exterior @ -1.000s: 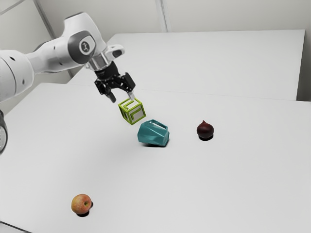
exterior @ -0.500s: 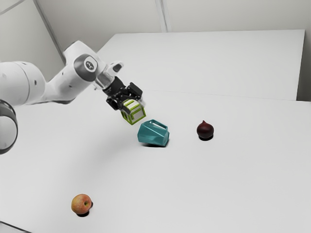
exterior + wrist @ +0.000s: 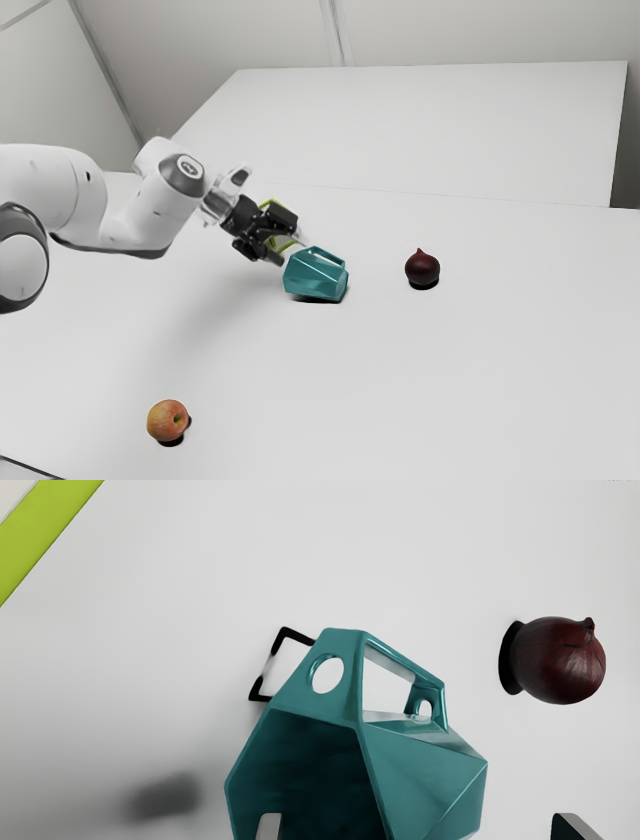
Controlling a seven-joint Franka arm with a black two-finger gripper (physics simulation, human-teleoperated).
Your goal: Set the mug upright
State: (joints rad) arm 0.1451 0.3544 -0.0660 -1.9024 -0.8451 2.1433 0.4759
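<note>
Beside mug (image 3: 316,277), gripper (image 3: 291,252) now lower, fingers (image 3: 270,827) apart

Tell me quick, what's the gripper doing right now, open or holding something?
Gripper: open, fingertips wide apart, not holding the teal mug lying on its side.

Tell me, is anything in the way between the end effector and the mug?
No, nothing visible stands between the end effector and the mug. The green-edged cube is close, but off to one side.
</note>
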